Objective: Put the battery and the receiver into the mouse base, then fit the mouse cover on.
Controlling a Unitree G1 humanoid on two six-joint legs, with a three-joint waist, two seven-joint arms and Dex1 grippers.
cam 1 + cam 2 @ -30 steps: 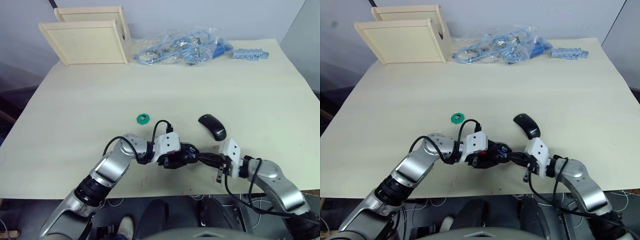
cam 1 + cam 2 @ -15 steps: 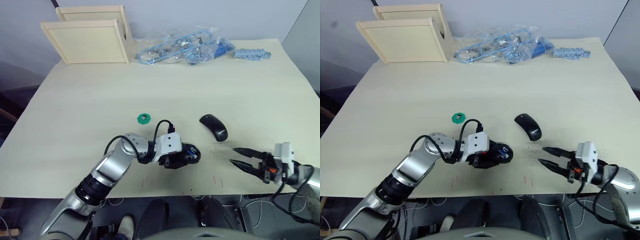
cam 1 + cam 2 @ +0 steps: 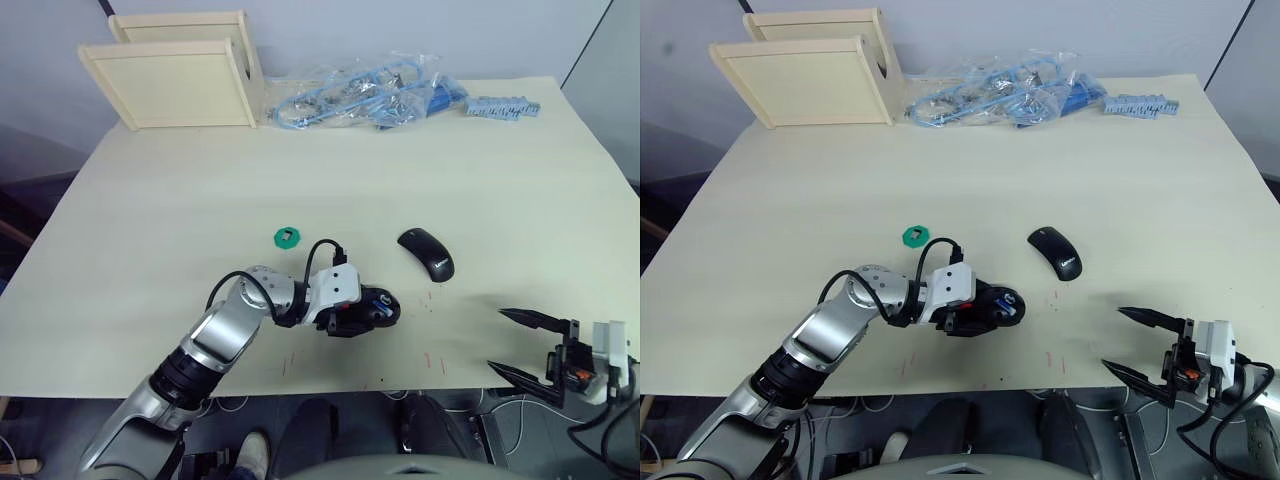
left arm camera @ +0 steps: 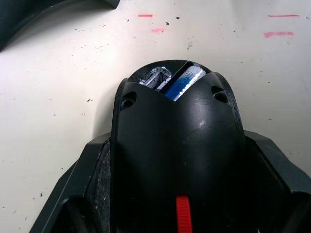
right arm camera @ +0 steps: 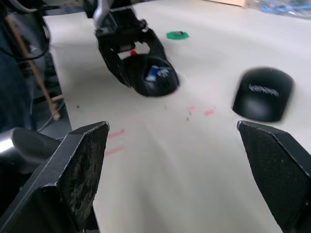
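My head pair looks down and forward over the table (image 3: 150,200), both eyes sharing nearly the same scene. My left wrist camera sits tight against the mouse base (image 4: 177,145). My right wrist camera looks from farther off across the tabletop, catching that base and, somewhat blurred, probably the mouse cover (image 5: 265,94).

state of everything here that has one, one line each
left claw: shut on the base
right claw: open, holds nothing, off the table's near edge
base: gripped on the table, inside exposed
battery: seated in the base
cover: off, lying alone on the table
green disc: flat on the table, untouched
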